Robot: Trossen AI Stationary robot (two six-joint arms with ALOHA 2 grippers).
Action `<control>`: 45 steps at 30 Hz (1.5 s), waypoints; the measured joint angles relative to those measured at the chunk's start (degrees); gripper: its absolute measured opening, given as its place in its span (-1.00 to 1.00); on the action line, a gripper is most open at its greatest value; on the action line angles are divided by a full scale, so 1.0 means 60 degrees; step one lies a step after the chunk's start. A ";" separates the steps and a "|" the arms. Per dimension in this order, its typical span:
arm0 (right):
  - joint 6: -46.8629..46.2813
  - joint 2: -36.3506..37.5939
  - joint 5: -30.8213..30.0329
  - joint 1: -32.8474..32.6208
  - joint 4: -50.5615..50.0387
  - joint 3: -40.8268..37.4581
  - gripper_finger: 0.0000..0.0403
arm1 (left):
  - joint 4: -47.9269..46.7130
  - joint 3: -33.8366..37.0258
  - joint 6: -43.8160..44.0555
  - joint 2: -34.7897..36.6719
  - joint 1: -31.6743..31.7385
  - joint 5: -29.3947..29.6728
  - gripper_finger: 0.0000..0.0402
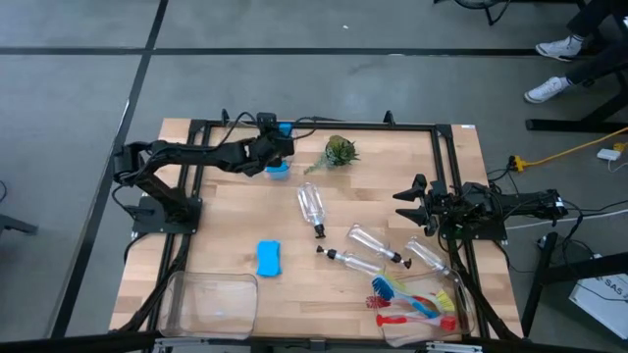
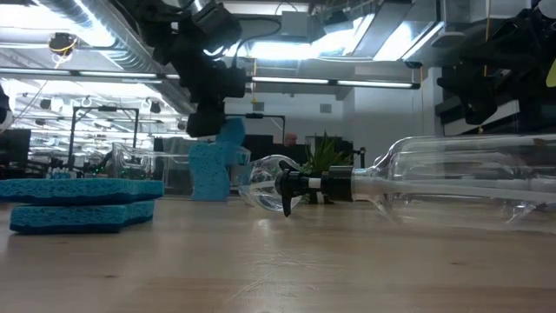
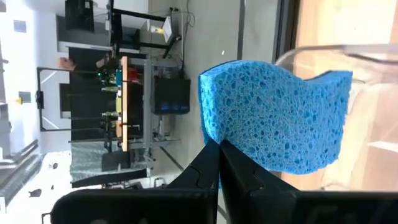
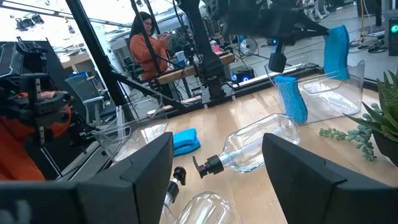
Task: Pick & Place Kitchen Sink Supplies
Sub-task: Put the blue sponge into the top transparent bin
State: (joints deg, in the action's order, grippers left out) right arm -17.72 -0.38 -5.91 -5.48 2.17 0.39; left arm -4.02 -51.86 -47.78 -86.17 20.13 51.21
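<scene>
Left tool (image 1: 278,149) at about eleven o'clock on the counter (image 1: 226,226), clamped on a blue sponge (image 3: 280,118) and held over a small clear bin (image 4: 336,93) at the far edge; second blue sponge (image 4: 292,98) upright inside that bin. Right tool (image 1: 412,193) at about three o'clock, near the counter's right edge, fingers parted and empty. Third blue sponge (image 1: 269,258) flat on the counter at about seven o'clock, just beyond a large clear bin (image 1: 208,306) at the near-left corner. Clear pump bottle (image 1: 312,207) on its side near the centre, black pump toward six o'clock. Three more clear pump bottles at about four to five o'clock: one (image 1: 357,262) nearest the centre, one (image 1: 376,243) just beyond it, one (image 1: 427,256) toward the right edge. Red, blue and yellow-green brushes (image 1: 417,302) heaped together at about five o'clock, on a clear bin (image 1: 469,319) at the near-right corner. Small green plant (image 1: 339,151) at about twelve o'clock, beside the left tool. Person in an orange top (image 4: 144,43) visible in the room beyond the counter.
</scene>
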 joint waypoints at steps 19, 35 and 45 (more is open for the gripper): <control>-0.0004 -0.0001 0.0000 0.0000 0.0000 -0.0001 0.22 | 0.0001 0.0023 0.0096 0.0018 0.0420 -0.0272 -0.70; -0.0004 -0.0001 0.0000 -0.0001 0.0000 -0.0001 0.22 | -0.0006 0.0019 0.0616 0.0468 0.0402 -0.0377 -0.50; -0.0004 0.0003 0.0002 -0.0002 0.0000 -0.0001 0.22 | -0.0006 0.0012 0.1710 0.2434 0.0402 -0.1074 -0.51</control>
State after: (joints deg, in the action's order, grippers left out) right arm -17.74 -0.36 -5.90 -5.49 2.17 0.38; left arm -4.05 -51.79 -37.52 -71.57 22.55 44.77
